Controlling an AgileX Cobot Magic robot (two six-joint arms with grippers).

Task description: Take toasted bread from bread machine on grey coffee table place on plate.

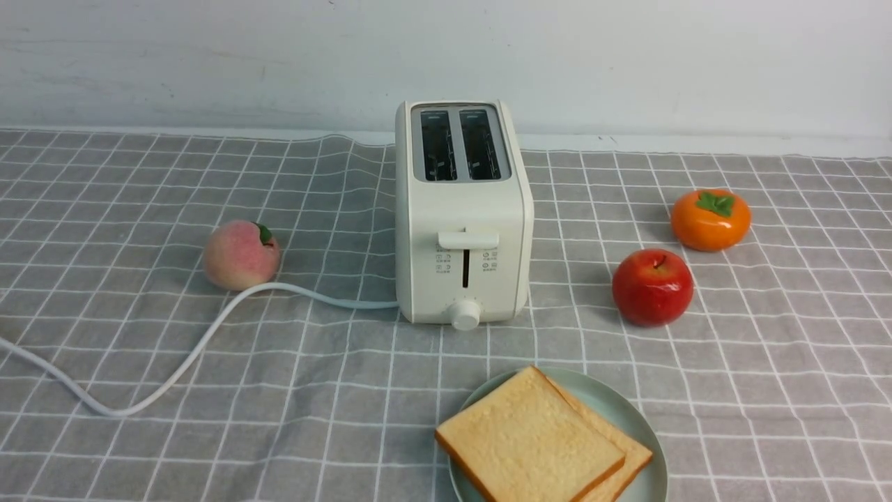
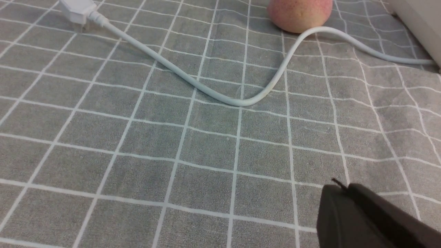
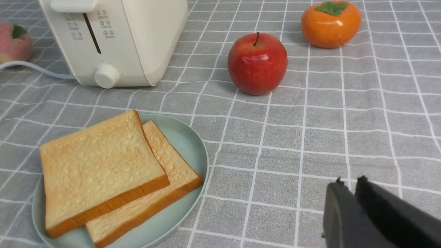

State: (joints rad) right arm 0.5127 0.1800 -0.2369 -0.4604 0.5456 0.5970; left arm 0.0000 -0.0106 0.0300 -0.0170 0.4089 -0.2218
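Observation:
Two slices of toasted bread (image 1: pixel 529 439) lie overlapped on the plate (image 1: pixel 613 397), near the front edge of the grey coffee table (image 1: pixel 139 348). Behind them stands the bread machine (image 1: pixel 463 230), both slots empty and its lever up. Neither arm shows in the front view. My left gripper (image 2: pixel 339 186) is shut and holds nothing, low over bare cloth. In the right wrist view my right gripper (image 3: pixel 348 179) hangs over the cloth beside the plate (image 3: pixel 193 144) and toasted bread (image 3: pixel 100 165), tips a narrow crack apart, nothing between them.
A white cord (image 1: pixel 209 328) runs left from the bread machine, past a peach (image 1: pixel 241 254), to a plug (image 2: pixel 77 8). A red apple (image 1: pixel 652 286) and an orange persimmon (image 1: pixel 711 219) sit to the right. A white wall stands behind the table.

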